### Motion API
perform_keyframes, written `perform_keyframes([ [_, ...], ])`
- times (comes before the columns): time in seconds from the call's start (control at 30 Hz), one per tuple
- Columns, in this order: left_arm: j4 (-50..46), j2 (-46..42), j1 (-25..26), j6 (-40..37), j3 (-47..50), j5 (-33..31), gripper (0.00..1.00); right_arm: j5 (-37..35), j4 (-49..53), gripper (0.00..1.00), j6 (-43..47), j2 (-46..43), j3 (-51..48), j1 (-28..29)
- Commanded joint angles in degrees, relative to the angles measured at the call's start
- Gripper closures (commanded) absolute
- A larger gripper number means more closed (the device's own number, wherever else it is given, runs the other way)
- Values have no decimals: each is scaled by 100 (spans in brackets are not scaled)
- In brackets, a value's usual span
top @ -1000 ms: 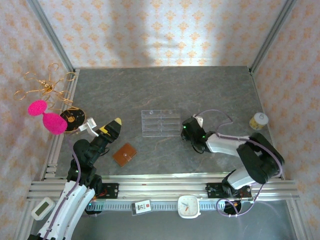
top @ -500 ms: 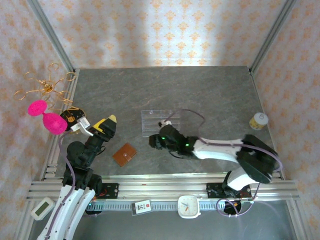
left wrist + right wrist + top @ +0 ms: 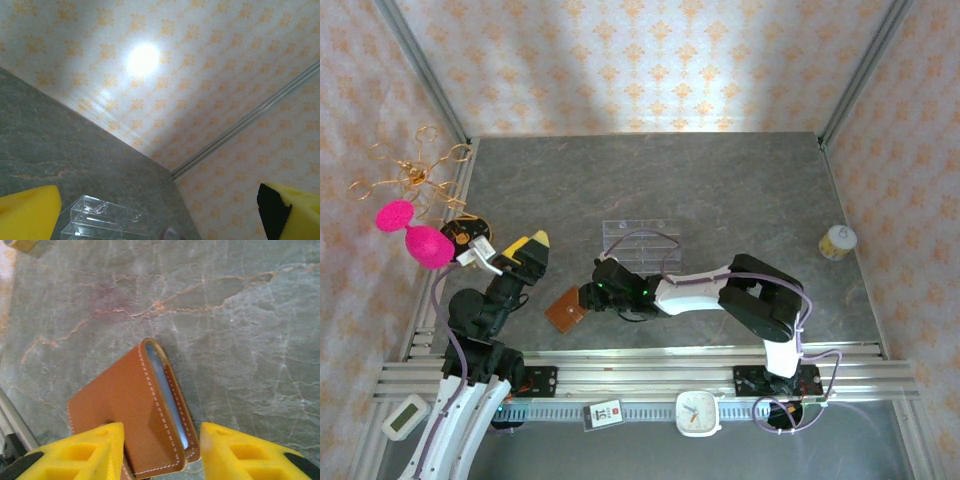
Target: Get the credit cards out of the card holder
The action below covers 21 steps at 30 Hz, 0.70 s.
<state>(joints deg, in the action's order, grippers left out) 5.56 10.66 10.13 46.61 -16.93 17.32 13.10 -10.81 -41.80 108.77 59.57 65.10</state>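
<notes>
Right fingers, half open, straddle the card holder on the worktop, gripping nothing, probably to pin it; left fingers gape empty

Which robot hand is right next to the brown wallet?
The right gripper: its yellow fingers sit either side of the card holder. The left gripper hangs apart from it, wide open.

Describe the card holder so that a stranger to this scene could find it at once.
On the grey marbled table, look near the front edge, left of centre, in front of the clear plastic tray. There lies the card holder, the one small tan leather piece with pale stitching, folded shut.
</notes>
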Motion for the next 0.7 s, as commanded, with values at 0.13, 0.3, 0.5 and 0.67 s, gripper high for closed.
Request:
perform_keyframes([
  [0.13, -370, -81, 30, -97, -285, -58, 1, 6, 551, 63, -147, 398, 324, 92],
  [0.3, -398, -85, 24, -1, -267, 25, 1, -68, 524, 88, -2, 211, 168, 98],
  [0.5, -436, 30, 24, -99, -246, 300, 1, -268, 1063, 100, 668, -339, -35, 55],
  [0.67, -122, 226, 27, -65, 40, 760, 1, -344, 1908, 100, 1262, -1332, -706, -159],
])
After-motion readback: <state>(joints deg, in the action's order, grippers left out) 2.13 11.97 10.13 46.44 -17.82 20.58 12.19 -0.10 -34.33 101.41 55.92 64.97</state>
